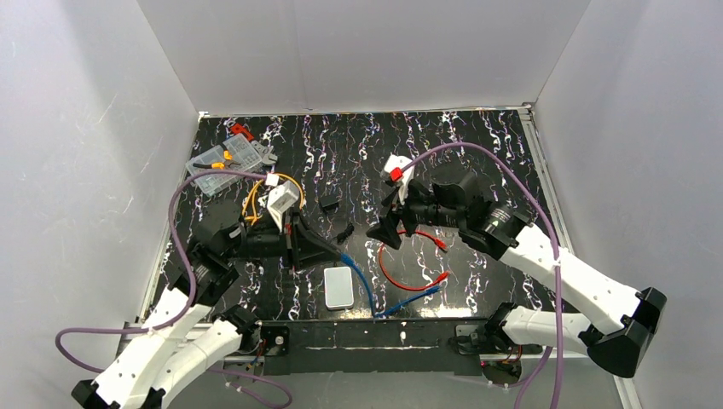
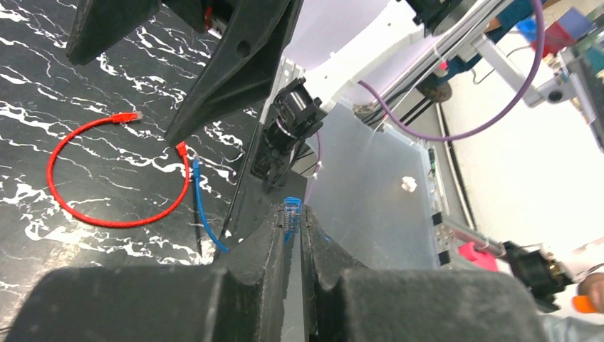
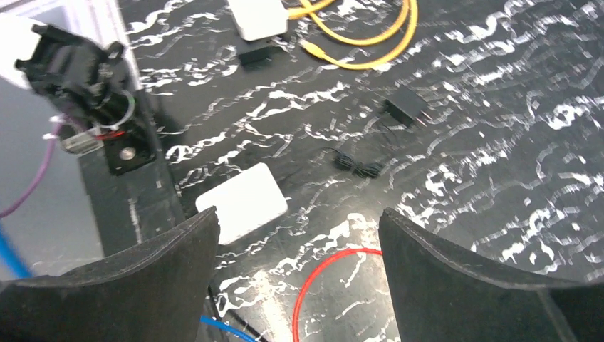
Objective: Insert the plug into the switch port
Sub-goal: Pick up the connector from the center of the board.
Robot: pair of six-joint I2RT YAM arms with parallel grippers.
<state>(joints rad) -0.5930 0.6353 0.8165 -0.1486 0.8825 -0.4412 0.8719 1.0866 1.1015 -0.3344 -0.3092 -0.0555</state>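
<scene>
Black marbled table [image 1: 477, 162]; I'd call the task early. My right gripper [image 3: 298, 221] hangs over the table, jaws spread wide, nothing in them. My left gripper [image 2: 293, 224] is clamped on the blue plug [image 2: 290, 209], and the blue cable [image 1: 365, 290] trails from it toward the near edge. The flat grey-white box [image 1: 338, 287] lies loose on the table near the left fingers, held by neither gripper. I can't make out its port from here. Done: plug in hand. Left: steady the box, line up the plug, push it in.
</scene>
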